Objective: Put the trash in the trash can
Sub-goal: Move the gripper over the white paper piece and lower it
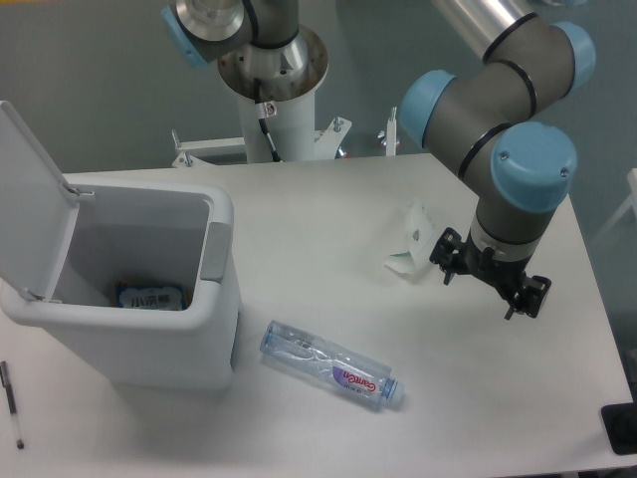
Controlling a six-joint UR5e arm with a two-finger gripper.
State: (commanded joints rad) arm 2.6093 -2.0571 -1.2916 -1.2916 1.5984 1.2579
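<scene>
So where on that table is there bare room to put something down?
Bare table lies between the trash can and the paper wrapper, also along the front edge below the bottle. It is mostly bare on the right too, where the gripper hangs beside the wrapper.

Wrapper point(409, 239) crumpled; bottle point(331, 364) lying flat; bin point(149, 299) (lid open).

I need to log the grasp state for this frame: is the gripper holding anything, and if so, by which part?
Nothing is held. The gripper hovers open over bare table; the paper wrapper lies beside it, apart, and the water bottle lies untouched.
</scene>
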